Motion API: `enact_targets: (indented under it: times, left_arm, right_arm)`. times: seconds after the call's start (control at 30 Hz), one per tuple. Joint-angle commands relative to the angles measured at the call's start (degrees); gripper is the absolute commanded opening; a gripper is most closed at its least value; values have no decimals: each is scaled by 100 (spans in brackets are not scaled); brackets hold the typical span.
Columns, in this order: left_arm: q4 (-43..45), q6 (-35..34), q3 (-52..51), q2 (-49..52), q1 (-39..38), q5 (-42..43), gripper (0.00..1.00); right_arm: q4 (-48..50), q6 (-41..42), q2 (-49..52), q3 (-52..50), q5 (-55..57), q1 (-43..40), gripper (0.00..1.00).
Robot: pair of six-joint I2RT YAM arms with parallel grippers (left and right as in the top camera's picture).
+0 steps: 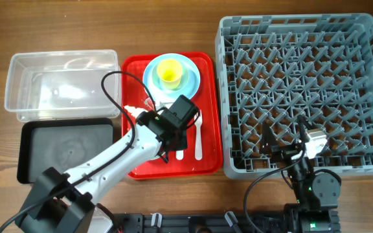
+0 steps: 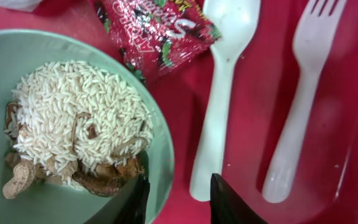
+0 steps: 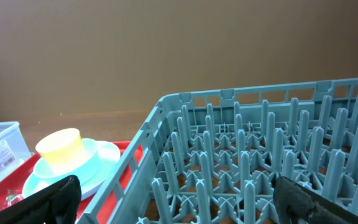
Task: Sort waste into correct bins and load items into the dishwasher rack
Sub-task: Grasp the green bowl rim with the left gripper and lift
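Observation:
My left gripper (image 2: 178,202) is open low over the red tray (image 2: 253,124). Its fingers straddle the rim of the mint-green bowl (image 2: 160,134), one inside and one outside. The bowl holds white rice and beige-brown food scraps (image 2: 79,134). The red-and-clear wrapper (image 2: 157,31), the white spoon (image 2: 219,93) and the fork (image 2: 303,93) lie on the tray beside it. A bit of white tissue (image 2: 11,3) shows at the top edge. My right gripper (image 3: 185,202) is wide open and empty over the front of the dishwasher rack (image 1: 303,90). The yellow cup (image 1: 169,71) stands on the pale blue plate (image 1: 190,81).
The clear tub (image 1: 62,84) is at the back left, with the black tray (image 1: 63,152) in front of it. The red tray (image 1: 206,116) lies between them and the rack. My left arm crosses the black tray's right corner.

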Motion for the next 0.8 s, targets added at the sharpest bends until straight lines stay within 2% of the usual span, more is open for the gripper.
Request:
enact_targets:
  times: [0.0, 0.47, 0.6, 0.77]
  left_arm:
    - [63, -101, -81, -11, -15, -151, 34]
    - [306, -98, -302, 15, -15, -170, 31]
    - [396, -98, -339, 20, -11, -765, 31]
    - [439, -101, -343, 44, -26, -640, 23]
  right_arm:
    - [42, 17, -24, -7, -28, -35, 100]
    - [42, 17, -24, -7, -28, -35, 100]
    - [42, 17, -24, -7, -28, -35, 100]
    - [42, 17, -24, -7, -28, -35, 100]
